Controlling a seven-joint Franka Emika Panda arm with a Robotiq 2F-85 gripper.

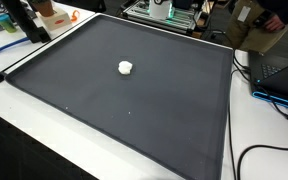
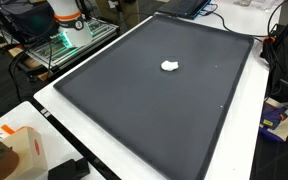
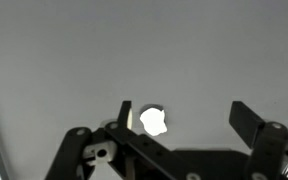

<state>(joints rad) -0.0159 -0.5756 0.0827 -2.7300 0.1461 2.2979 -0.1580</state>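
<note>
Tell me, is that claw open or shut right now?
Open. In the wrist view the gripper holds its fingers wide apart, gripping nothing; the white lump lies on the mat beyond them.

The hand [image 3: 181, 112] is mostly matte black. Two flat, square-tipped fingers [image 3: 246, 120] sit on hinged link bars [image 3: 134, 148] that cross in layers below them. Small silver pins [image 3: 102, 153] mark the joints, and the bars' edges catch pale grey highlights.
</note>
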